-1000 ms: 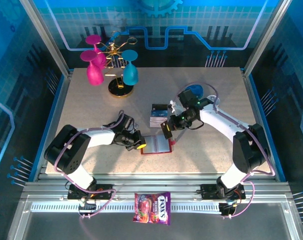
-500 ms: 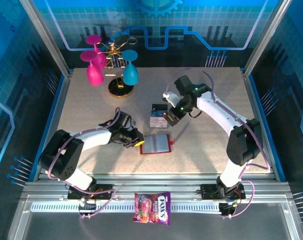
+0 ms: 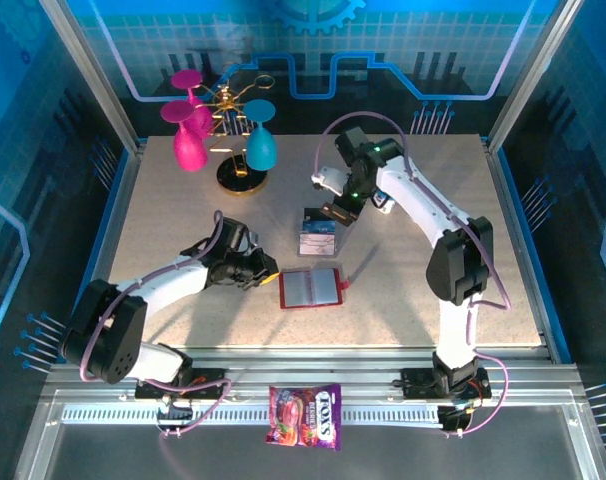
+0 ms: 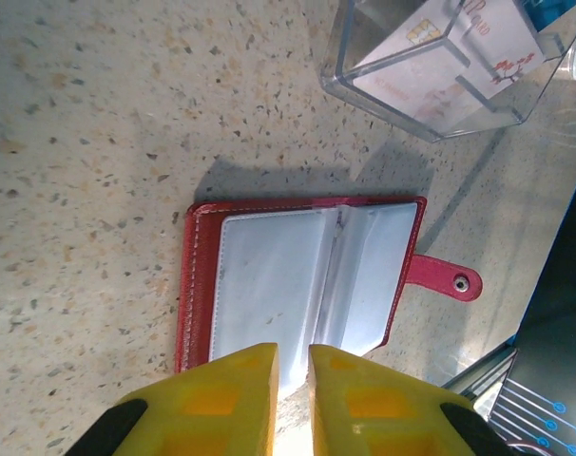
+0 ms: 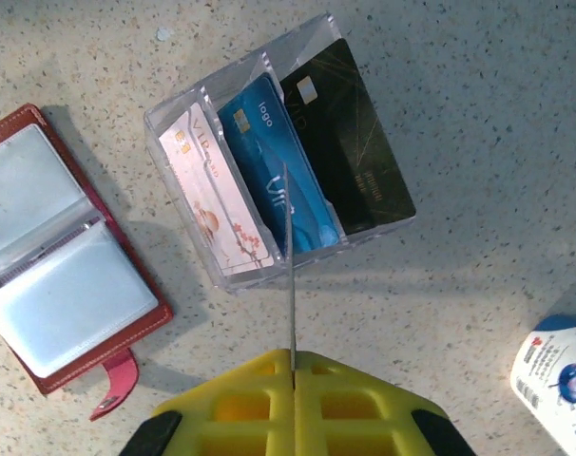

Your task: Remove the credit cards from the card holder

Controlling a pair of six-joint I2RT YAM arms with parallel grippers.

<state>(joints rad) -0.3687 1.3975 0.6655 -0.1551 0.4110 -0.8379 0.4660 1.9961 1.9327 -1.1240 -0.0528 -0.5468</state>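
While the right claw (image 5: 293,359) pinches a card (image 5: 291,247) edge-on over the tray (image 5: 207,90), the left claw (image 4: 293,353), slightly parted and empty, hangs at the open wallet's (image 4: 269,275) edge. A bottle (image 5: 559,380) stands nearby.

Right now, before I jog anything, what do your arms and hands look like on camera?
Both the left arm and the right arm have white link shells and black joints, with pale purple cables looping alongside. The left hand and the right hand each carry two blocky yellow fingers on a dark body.
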